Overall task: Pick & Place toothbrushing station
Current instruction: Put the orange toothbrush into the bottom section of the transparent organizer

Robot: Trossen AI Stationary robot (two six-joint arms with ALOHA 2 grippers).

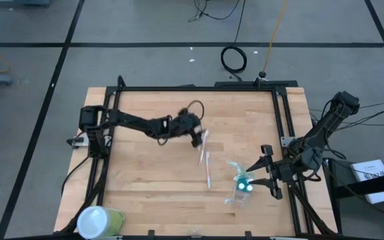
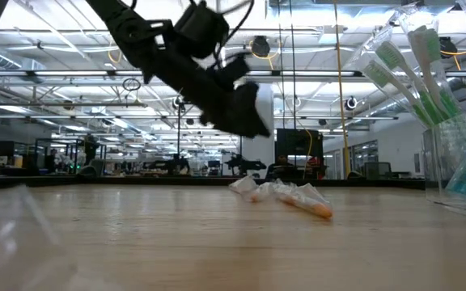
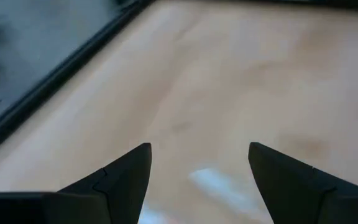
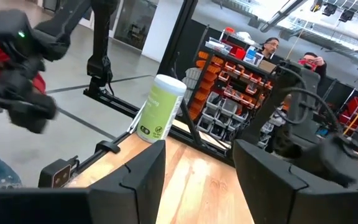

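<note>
Wrapped toothbrushes, white with an orange end (image 1: 207,163), lie flat on the wooden table near its middle; they also show in the low view (image 2: 294,196). A clear plastic holder (image 1: 241,187) with small teal tubes lies right of them; in the low view (image 2: 455,162) green and white toothbrushes stick out of it. My left gripper (image 1: 197,138) is open and hovers above the far end of the wrapped toothbrushes; a pale wrapper end (image 3: 213,180) shows below its fingers. My right gripper (image 1: 262,172) is open, just right of the holder.
A yellow-green container with a white top (image 1: 100,221) lies at the table's near left corner and shows upright in the right wrist view (image 4: 160,106). A black frame (image 1: 282,113) runs around the table edges. Bare wood lies left of the toothbrushes. People show in the room behind.
</note>
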